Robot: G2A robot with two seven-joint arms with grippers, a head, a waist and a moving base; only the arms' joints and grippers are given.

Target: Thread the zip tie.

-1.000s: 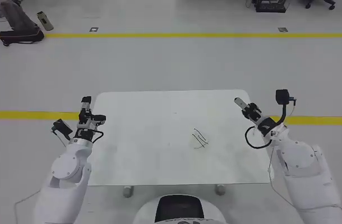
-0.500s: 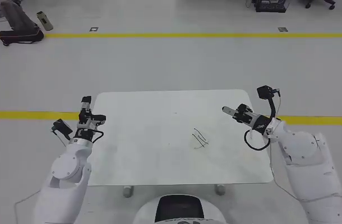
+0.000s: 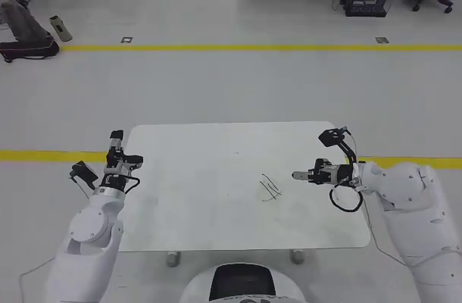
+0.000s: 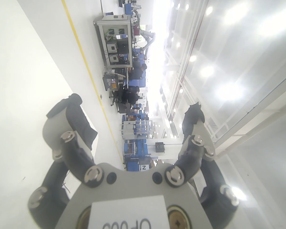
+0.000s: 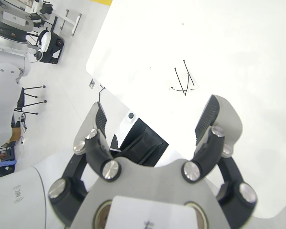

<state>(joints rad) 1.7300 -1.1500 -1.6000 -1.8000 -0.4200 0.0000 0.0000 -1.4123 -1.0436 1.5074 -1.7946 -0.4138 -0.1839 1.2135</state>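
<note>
thin black zip ties (image 3: 270, 187) lie crossed, flat on the white table (image 3: 193, 151), right of centre. they look light, springy and slick; probably best pinched near the small head. the right gripper (image 3: 295, 176) hovers near them, jaws wide, empty. the left gripper (image 3: 116, 137) sits by the table's left edge, well apart, jaws also wide.

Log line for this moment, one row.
right gripper: open, over table, near zip ties | left gripper: open, beside table edge | zip ties: untouched
</note>
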